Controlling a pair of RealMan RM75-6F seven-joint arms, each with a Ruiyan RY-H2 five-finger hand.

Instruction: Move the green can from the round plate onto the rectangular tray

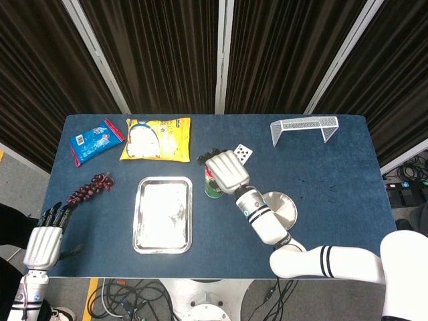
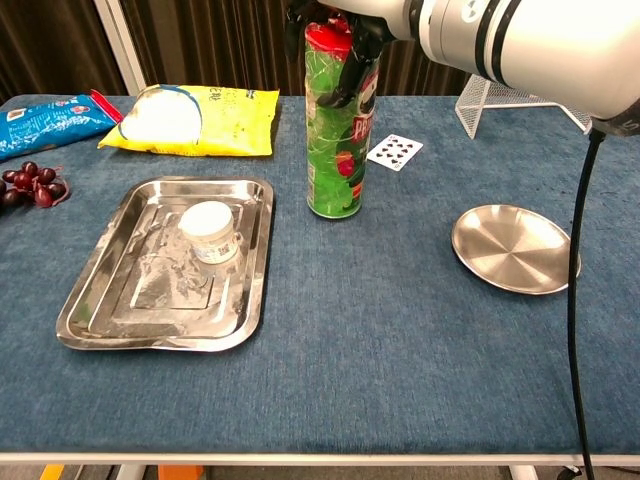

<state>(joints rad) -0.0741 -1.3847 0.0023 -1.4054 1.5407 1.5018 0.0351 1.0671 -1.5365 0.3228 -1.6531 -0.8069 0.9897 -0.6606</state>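
Note:
The green can (image 2: 337,140), tall with a red lid, stands upright just right of the rectangular tray (image 2: 140,295); whether its base touches the cloth I cannot tell. My right hand (image 2: 340,22) grips it around the top, fingers wrapped around its side. From the head view the right hand (image 1: 226,171) covers most of the can (image 1: 214,189), next to the tray (image 1: 162,224). The round plate (image 2: 515,247) lies bare at the right, partly behind my forearm in the head view (image 1: 286,208). My left hand (image 1: 43,242) hangs open off the table's front left corner.
A small white jar (image 2: 208,230) sits inside the tray. A yellow bag (image 2: 190,118), a blue packet (image 2: 40,122) and grapes (image 2: 30,185) lie at the back left. A playing card (image 2: 394,151) and a white net goal (image 2: 520,95) are at the back right.

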